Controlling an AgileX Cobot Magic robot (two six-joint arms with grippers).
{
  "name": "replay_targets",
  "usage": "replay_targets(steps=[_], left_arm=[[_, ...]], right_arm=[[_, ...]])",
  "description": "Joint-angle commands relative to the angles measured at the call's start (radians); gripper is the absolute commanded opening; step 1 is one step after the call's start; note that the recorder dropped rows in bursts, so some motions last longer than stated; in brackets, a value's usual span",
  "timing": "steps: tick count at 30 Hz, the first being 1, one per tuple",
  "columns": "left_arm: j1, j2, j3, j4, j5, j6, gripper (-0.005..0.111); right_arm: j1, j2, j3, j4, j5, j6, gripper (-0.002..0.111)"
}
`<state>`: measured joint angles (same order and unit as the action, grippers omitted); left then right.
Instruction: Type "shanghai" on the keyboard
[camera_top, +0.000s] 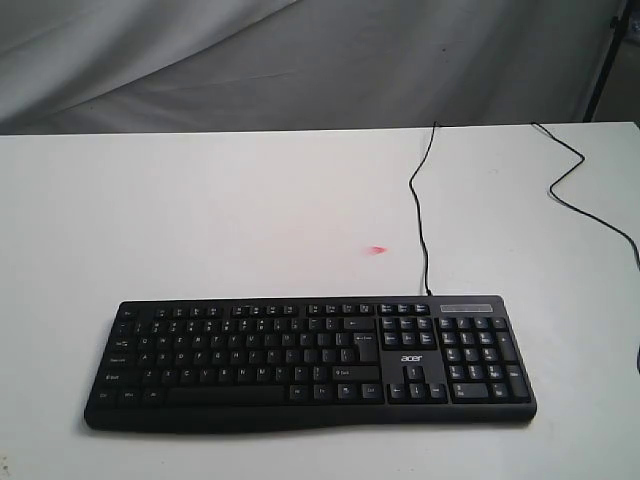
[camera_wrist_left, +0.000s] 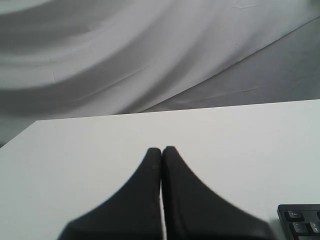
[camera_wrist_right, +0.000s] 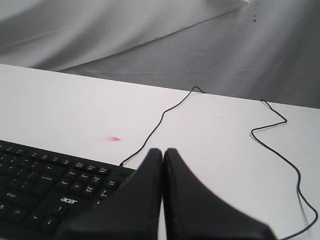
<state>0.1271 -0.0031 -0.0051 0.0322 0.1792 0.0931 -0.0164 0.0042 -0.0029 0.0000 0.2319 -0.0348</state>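
Observation:
The wide black keyboard (camera_top: 310, 362) with white legends and an "acer" logo lies near the front of the white table, its thin black cable (camera_top: 420, 215) running back from its top edge. Neither gripper shows in the exterior view. In the left wrist view my left gripper (camera_wrist_left: 161, 149) is shut with nothing in it, over bare table, and only a corner of the keyboard (camera_wrist_left: 301, 223) shows beside it. In the right wrist view my right gripper (camera_wrist_right: 163, 150) is shut and empty, over the number-pad end of the keyboard (camera_wrist_right: 45, 185).
A small pink mark (camera_top: 378, 250) sits on the white table (camera_top: 200, 220) behind the keyboard. A second thin black cable (camera_top: 585, 190) snakes across the table's back right. Grey cloth (camera_top: 300, 60) hangs behind the table.

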Motion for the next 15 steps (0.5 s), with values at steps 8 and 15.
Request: replay_targets(steps=[8,15], left_arm=[[-0.004,0.003,0.005,-0.001,-0.005,-0.003,0.001],[-0.004,0.003,0.005,-0.001,-0.005,-0.003,0.001]], right_arm=[[-0.007,-0.004,0.003,-0.016,-0.342,-0.011,0.0],[-0.007,-0.004,0.003,-0.016,-0.646,-0.011,0.0]])
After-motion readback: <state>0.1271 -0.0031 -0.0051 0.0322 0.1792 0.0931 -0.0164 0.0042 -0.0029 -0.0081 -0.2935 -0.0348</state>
